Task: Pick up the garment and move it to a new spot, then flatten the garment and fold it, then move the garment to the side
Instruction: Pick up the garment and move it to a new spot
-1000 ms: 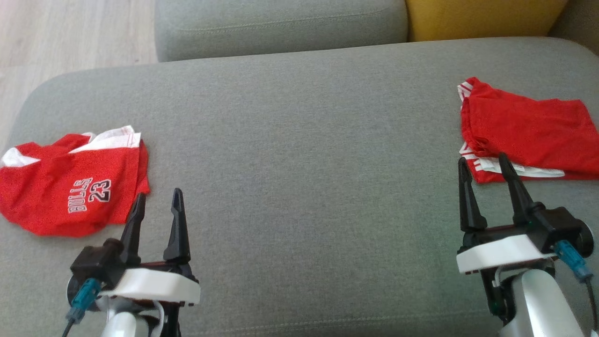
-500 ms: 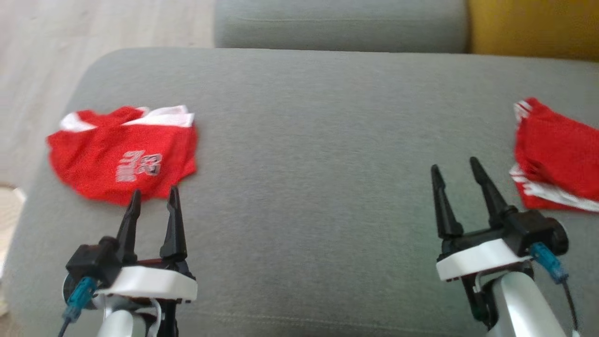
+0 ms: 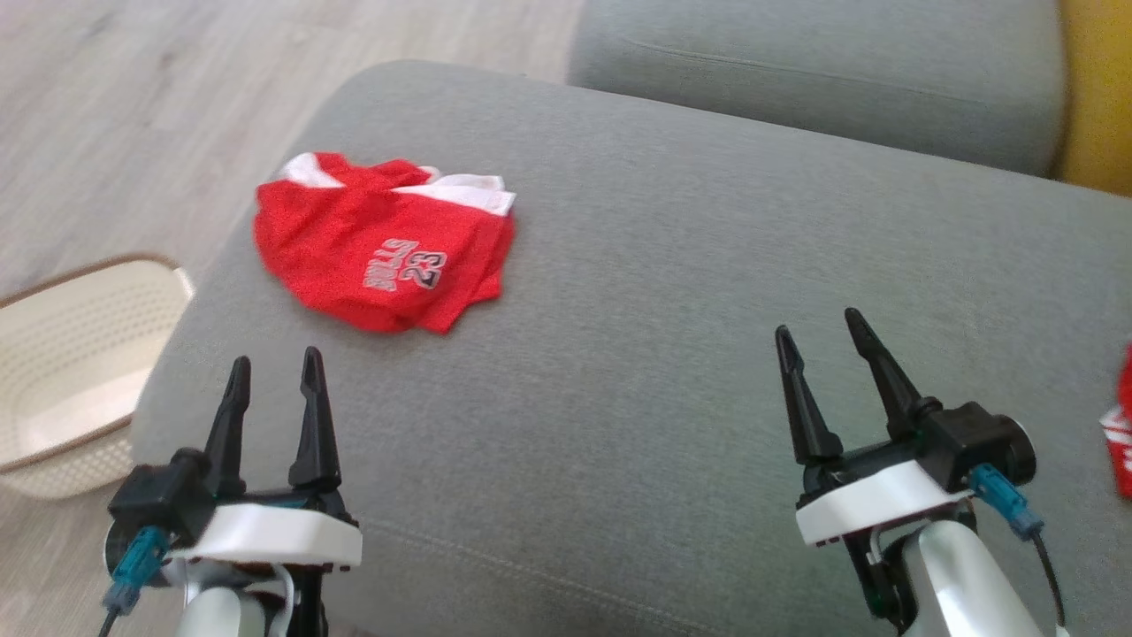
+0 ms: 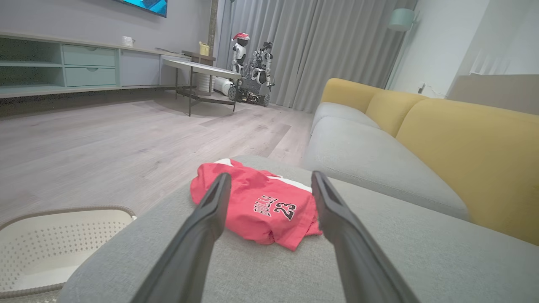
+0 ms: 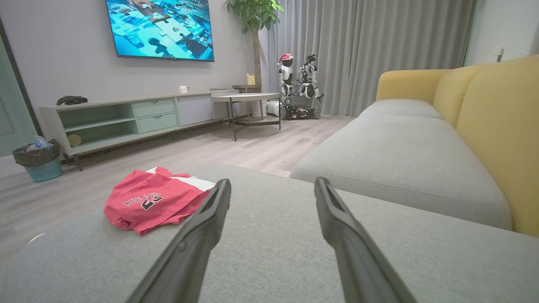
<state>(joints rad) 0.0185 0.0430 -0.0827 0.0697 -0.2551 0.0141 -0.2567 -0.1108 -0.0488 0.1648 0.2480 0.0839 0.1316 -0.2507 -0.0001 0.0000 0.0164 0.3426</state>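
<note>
At the pick-up stage, judging by the layout: nothing grasped yet. Spot garment (image 3: 385,243) at 10 o'clock in head view, bunched on the sofa (image 3: 619,372), "23" print up, close to the seat's 9 o'clock edge. In left wrist view, see it dead ahead at 12, framed between the fingers (image 4: 210,219) but apart from them. Reading left gripper (image 3: 274,356) as spread and empty, at 7 o'clock, short of the cloth. Reading right gripper (image 3: 818,322) the same way, spread and empty at 4 o'clock, well apart from the garment. Note basket (image 3: 97,336) on the floor (image 3: 133,106) at 9 o'clock and a scrap of other red cloth (image 3: 1121,425) at 3. Next, probably: reach left gripper toward 1 o'clock, lower onto a raised fold, pinch, lift. Need to catch cloth only, not sofa fabric. Then carry toward the bare middle of the seat.
</note>
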